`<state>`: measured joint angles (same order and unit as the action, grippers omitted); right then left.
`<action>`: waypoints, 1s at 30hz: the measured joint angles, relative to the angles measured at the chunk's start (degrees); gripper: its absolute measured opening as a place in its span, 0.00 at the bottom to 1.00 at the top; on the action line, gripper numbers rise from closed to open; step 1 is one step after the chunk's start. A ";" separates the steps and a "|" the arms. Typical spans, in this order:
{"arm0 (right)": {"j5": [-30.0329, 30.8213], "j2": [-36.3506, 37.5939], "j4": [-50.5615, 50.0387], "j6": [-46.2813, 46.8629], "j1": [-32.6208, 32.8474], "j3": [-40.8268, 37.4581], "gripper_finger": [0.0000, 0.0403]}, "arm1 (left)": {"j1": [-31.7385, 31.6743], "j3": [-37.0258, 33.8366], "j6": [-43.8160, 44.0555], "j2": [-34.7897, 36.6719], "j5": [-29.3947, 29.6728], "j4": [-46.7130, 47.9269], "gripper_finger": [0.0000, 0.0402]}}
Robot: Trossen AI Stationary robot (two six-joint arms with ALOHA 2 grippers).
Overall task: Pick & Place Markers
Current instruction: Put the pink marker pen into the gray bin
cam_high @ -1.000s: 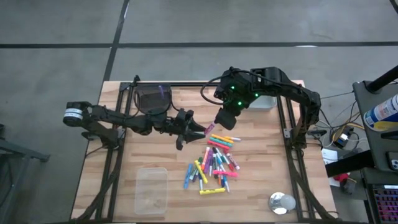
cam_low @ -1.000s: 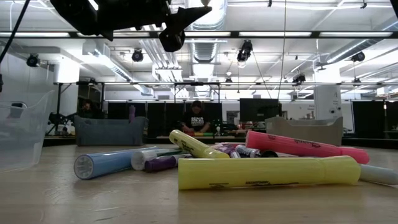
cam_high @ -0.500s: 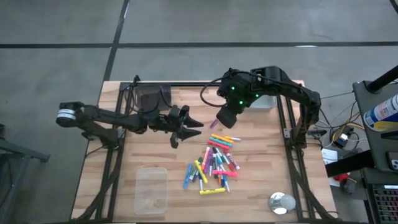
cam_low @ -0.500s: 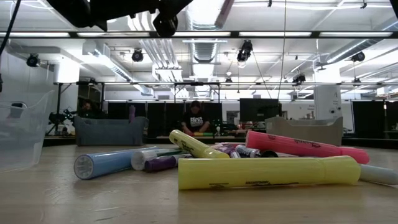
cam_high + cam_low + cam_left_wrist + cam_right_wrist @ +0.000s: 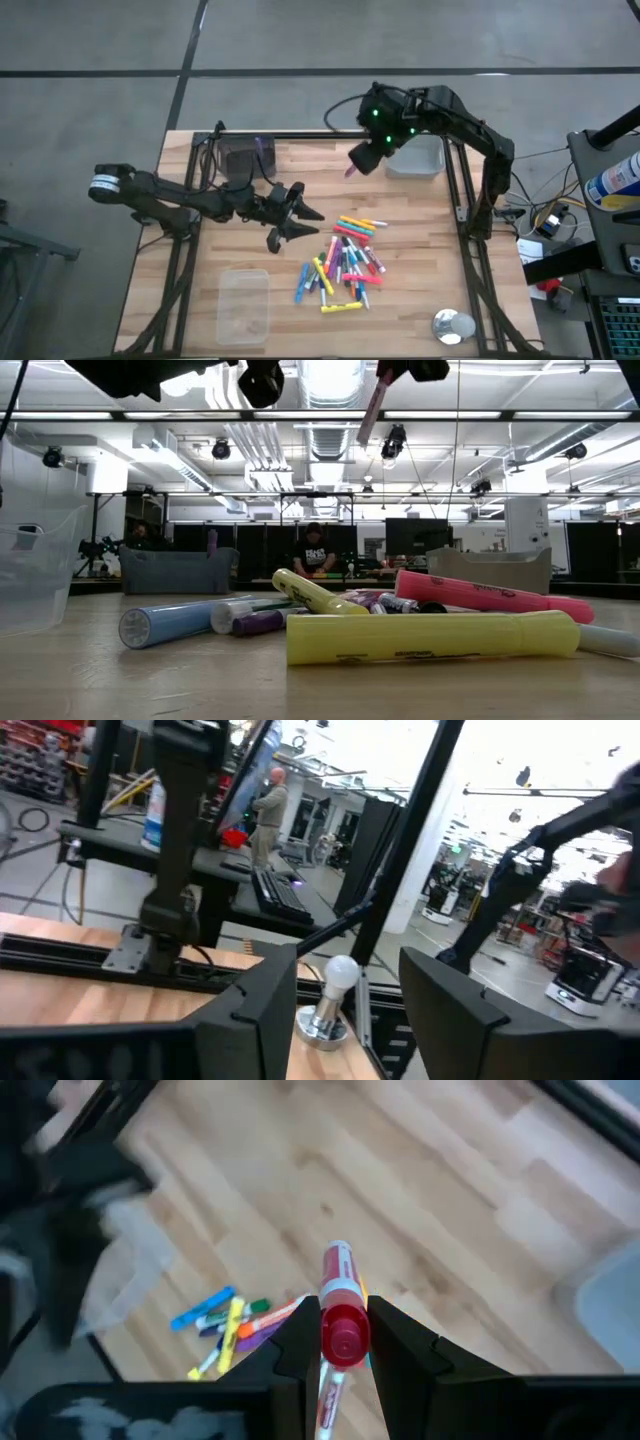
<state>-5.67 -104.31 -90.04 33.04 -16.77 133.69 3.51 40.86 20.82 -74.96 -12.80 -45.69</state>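
Markers point(image 5: 342, 265) sit piled on the desk point(image 5: 420, 250), one red marker point(image 5: 338, 1312) clamped in my right claw point(image 5: 353, 165), lifted above the desk near the light grey bin point(image 5: 418, 158). My left claw point(image 5: 305, 212) hovers wide beside the pile.
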 joint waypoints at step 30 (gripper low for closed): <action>4.39 0.04 0.03 -4.81 -32.24 -9.03 0.17 | 1.64 -0.18 0.16 -0.04 0.00 3.86 0.42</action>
<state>-1.28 -104.27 -90.01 28.23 -49.01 124.65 5.15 40.68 20.98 -75.00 -12.80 -41.83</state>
